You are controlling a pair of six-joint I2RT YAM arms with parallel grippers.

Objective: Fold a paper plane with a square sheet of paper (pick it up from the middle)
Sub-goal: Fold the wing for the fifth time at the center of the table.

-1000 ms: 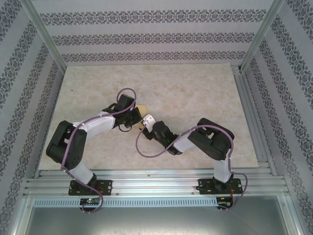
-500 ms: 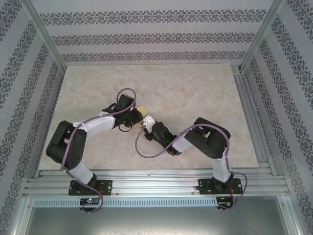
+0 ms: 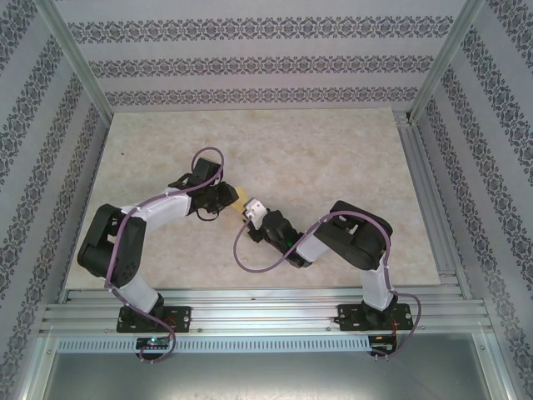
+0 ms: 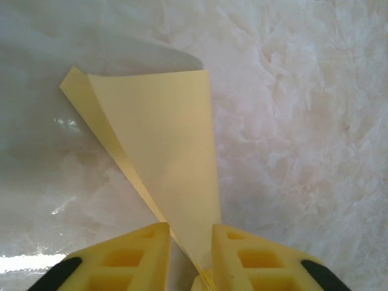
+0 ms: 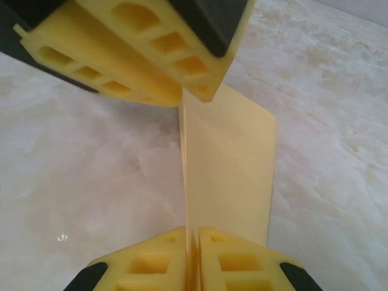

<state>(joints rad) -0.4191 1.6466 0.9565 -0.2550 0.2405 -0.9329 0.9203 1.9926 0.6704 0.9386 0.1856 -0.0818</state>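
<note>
Left gripper (image 4: 190, 242): I'm seeing it closing on the paper plane (image 4: 160, 139) at its narrow end.
Right gripper (image 5: 193, 237): I'm watching it clamping the opposite edge.

Top camera looks down on the surface (image 3: 333, 150); both wrist cameras, facing each other, closely share the paper (image 4: 163, 151).

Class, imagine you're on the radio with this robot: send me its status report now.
Right gripper shut on the paper. Left gripper around its narrow end, grip unclear. Paper folded, held above the table. Grippers close together.
</note>
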